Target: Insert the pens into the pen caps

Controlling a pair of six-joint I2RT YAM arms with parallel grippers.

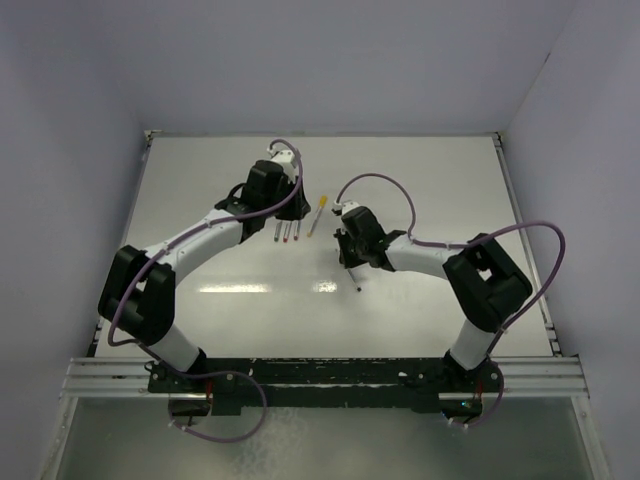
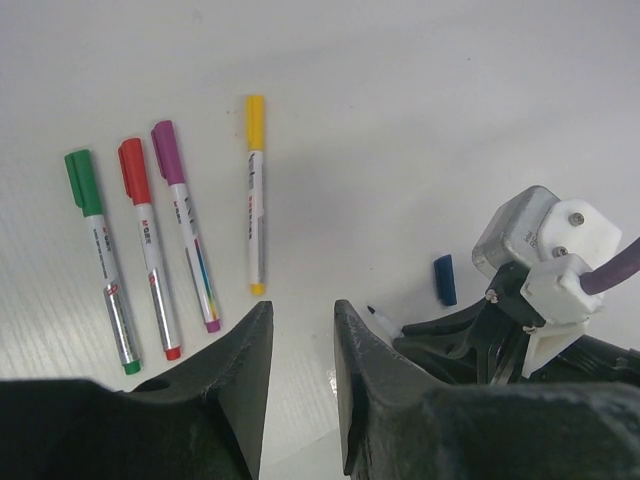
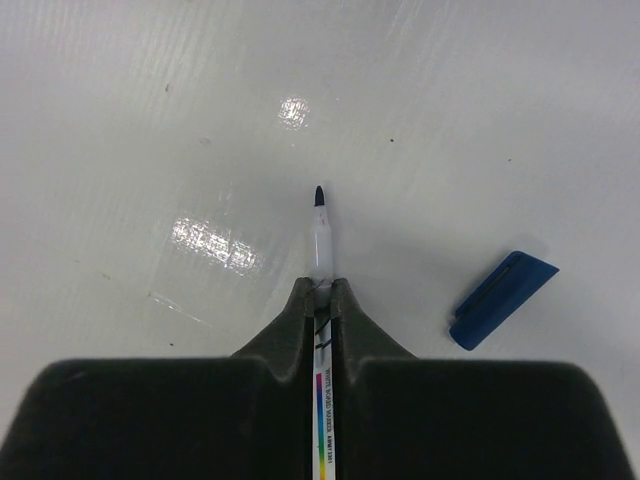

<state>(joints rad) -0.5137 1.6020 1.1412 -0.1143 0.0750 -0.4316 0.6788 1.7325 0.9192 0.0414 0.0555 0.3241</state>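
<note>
My right gripper [image 3: 320,290] is shut on a silvery-white pen [image 3: 321,240], whose uncapped dark tip points forward just above the table. The blue pen cap [image 3: 503,299] lies loose on the table to the right of that tip. In the left wrist view the same cap [image 2: 445,280] lies beside the held pen's tip [image 2: 383,318]. My left gripper [image 2: 303,330] is open with only bare table between its fingers. Beyond it lie a green-capped pen [image 2: 98,260], a red-capped pen [image 2: 148,250], a purple-capped pen [image 2: 185,225] and a yellow-capped pen [image 2: 255,195].
From above, the capped pens [image 1: 287,232] lie in a row mid-table with the yellow one [image 1: 318,215] to their right, between the left gripper [image 1: 290,205] and the right gripper [image 1: 350,255]. The right wrist's white camera housing [image 2: 540,255] sits close to my left fingers.
</note>
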